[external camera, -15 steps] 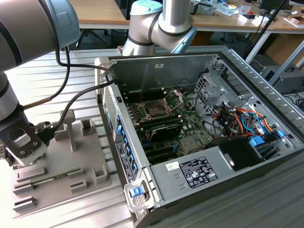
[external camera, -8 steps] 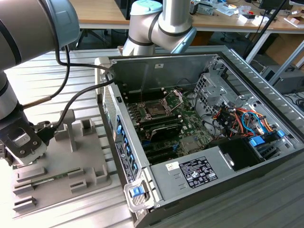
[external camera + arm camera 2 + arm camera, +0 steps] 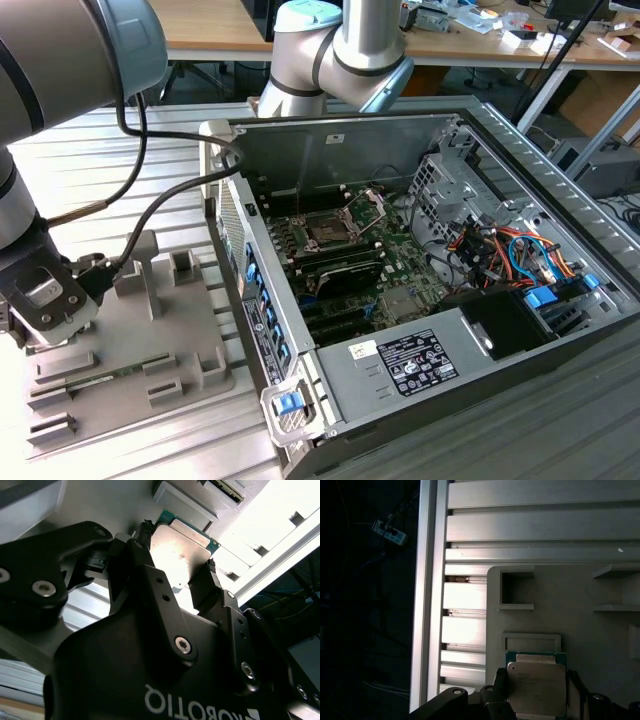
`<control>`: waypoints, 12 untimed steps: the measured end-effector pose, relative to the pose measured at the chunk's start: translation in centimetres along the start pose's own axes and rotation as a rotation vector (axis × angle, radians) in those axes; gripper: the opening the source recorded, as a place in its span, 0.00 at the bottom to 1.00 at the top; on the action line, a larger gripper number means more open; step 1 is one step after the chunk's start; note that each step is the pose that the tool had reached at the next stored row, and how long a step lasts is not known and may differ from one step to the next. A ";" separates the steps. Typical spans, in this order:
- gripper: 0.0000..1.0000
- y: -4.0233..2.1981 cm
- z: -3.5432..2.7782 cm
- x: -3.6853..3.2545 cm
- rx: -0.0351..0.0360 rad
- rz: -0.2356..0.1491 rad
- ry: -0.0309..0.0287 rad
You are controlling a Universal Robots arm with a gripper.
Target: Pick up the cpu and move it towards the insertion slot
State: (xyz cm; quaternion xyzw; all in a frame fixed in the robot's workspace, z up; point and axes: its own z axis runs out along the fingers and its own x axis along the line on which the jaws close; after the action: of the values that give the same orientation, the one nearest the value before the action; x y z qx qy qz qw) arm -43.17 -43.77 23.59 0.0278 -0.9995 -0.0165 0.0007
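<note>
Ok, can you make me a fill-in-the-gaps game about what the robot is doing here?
1. The gripper is closed on the ____.
2. Behind the cpu lies a plastic tray coloured ____.
3. The insertion slot sits on a ____ circuit board.
4. The gripper is at the exterior view's ____, away from the open computer case.

Missing words: cpu, grey, green, left.

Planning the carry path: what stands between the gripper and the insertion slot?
In the exterior view, the case's side wall stands between the gripper and the insertion slot.
</note>
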 end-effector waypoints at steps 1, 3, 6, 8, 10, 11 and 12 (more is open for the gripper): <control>0.55 0.00 -0.02 0.00 -0.0001 0.000 0.0000; 0.55 0.00 -0.07 0.00 0.0000 0.000 0.0000; 0.55 0.00 -0.15 0.00 0.0000 0.000 0.0000; 0.55 0.01 -0.20 0.00 0.0000 0.000 0.0001; 0.55 0.01 -0.25 0.00 0.0000 0.000 0.0001; 0.55 0.01 -0.27 0.00 -0.0001 0.000 0.0000; 0.55 0.01 -0.29 0.00 0.0000 0.000 0.0000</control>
State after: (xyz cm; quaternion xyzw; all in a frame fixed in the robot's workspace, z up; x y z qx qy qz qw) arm -43.17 -43.77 23.88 0.0278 -0.9995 -0.0165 0.0007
